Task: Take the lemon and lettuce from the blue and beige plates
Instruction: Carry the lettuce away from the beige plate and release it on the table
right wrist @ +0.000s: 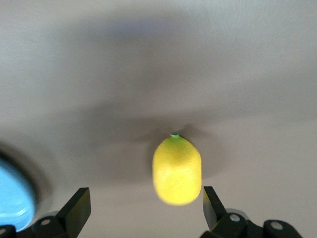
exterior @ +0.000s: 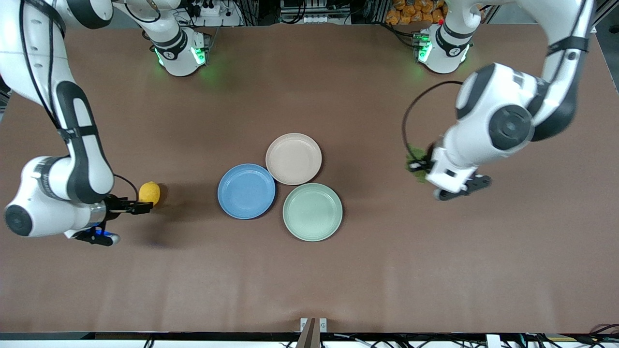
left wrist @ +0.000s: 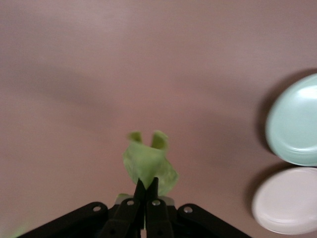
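Lemon [right wrist: 177, 170] on table [exterior: 309, 280], green tip pointing away from right gripper [right wrist: 143, 208], fingers spread. Left gripper [left wrist: 146, 191] pinching lettuce [left wrist: 148, 166].

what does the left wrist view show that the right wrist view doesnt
Only the left wrist view shows the lettuce pinched in the shut left hand, plus the green plate and the beige plate, both bare. Only the right wrist view shows the lemon on the table beyond the fingertips of the open right hand, and an edge of the blue plate. Both show the brown table.
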Motion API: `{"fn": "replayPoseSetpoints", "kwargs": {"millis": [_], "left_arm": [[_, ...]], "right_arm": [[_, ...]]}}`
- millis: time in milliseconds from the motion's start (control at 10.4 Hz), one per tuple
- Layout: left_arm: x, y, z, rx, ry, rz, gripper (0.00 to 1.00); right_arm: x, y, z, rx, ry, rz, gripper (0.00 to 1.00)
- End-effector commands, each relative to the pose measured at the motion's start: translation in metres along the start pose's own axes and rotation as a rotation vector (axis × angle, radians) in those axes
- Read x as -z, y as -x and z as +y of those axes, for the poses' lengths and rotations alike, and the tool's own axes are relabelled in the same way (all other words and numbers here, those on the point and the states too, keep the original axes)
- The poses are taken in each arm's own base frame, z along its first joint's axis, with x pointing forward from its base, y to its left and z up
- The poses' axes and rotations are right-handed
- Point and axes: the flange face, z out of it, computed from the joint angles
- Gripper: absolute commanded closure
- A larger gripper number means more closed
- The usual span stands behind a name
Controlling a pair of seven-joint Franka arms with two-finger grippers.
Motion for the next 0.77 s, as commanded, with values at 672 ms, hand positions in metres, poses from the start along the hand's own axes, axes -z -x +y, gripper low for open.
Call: {"fn": "replayPoseSetpoints", "kwargs": {"millis": [672], "left_arm": [[-0.098, -0.043, -0.056, -0.042, -0.205, -0.090, 0.93]], "right_arm": [[0.234, 0.137, -0.042, 0.077, 0.058, 0.273, 0.00]]}}
